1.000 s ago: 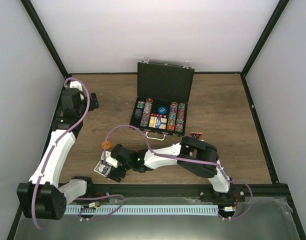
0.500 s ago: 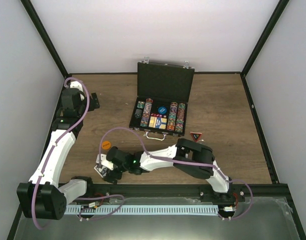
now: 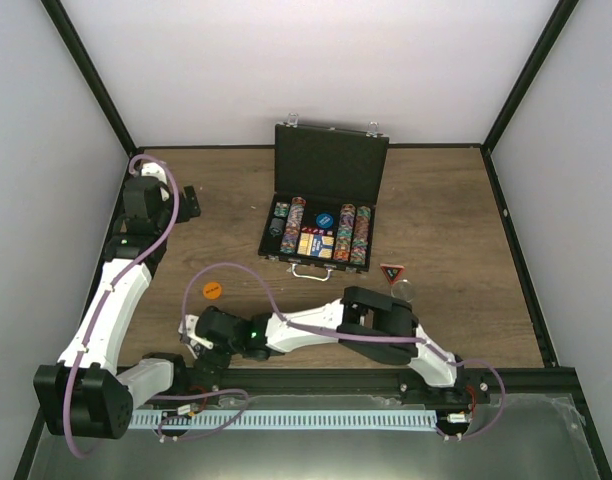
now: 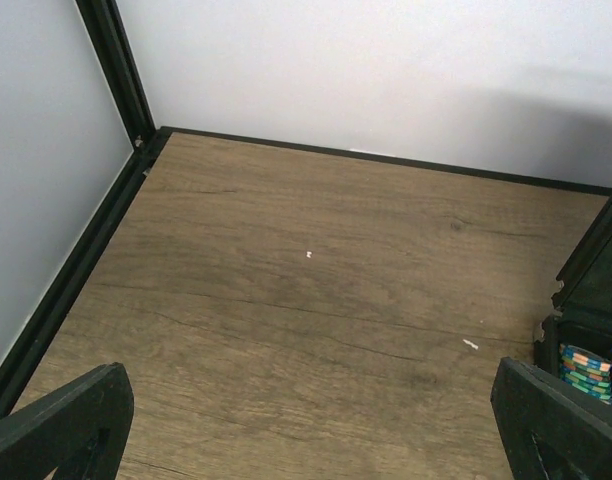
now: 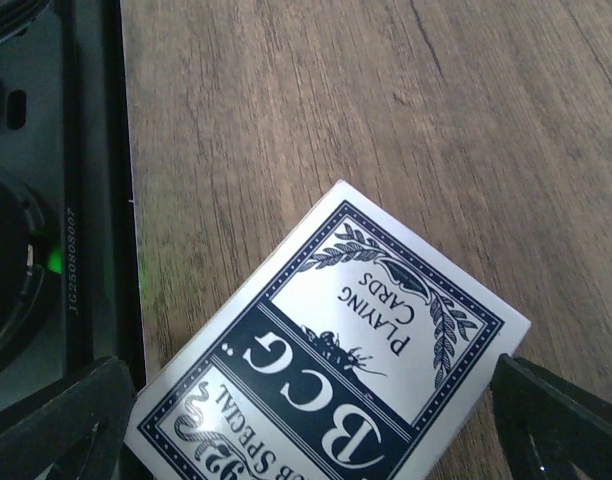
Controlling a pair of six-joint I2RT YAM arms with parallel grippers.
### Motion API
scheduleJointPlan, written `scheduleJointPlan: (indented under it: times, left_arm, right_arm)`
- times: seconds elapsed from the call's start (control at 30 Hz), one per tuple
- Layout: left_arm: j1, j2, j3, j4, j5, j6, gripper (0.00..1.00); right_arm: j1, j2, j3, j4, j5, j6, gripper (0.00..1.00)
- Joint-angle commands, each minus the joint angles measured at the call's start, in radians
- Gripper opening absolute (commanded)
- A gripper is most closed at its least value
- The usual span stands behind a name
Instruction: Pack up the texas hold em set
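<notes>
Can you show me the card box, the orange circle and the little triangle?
card box (image 5: pixel 336 350): right wrist view, middle of its printed face.
orange disc (image 3: pixel 212 291): top external view, its centre.
dark triangle (image 3: pixel 391 272): top external view, its middle.

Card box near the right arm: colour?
The card box is dark blue and white, leafy print; best in right wrist view.

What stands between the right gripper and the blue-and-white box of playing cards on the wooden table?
Nothing visible does. The blue-and-white box of playing cards lies uncovered on the wooden table, directly between the fingers of the open right gripper.
</notes>
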Motion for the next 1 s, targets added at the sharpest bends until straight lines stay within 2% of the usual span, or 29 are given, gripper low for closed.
scheduleJointPlan:
  times: [0.0, 0.17, 0.5, 0.73, 0.97]
  left_arm:
    - [0.003, 0.005, -0.001, 0.009, 0.020, -0.004, 1.00]
    - [0.001, 0.007, -0.001, 0.009, 0.029, -0.005, 1.00]
    - [0.001, 0.013, -0.001, 0.009, 0.054, -0.011, 1.00]
    - [0.001, 0.013, -0.001, 0.012, 0.064, -0.012, 1.00]
    - [0.001, 0.014, -0.001, 0.011, 0.070, -0.016, 1.00]
  right_arm:
    - [0.030, 0.039, 0.062, -0.113, 0.100, 0.047, 1.00]
    - [0.041, 0.030, 0.073, -0.165, 0.136, 0.088, 1.00]
    - [0.031, -0.017, 0.016, -0.238, 0.310, 0.168, 1.00]
    - [-0.001, -0.114, -0.071, -0.200, 0.258, 0.195, 1.00]
    - [-0.007, -0.194, -0.182, -0.018, 0.111, 0.043, 1.00]
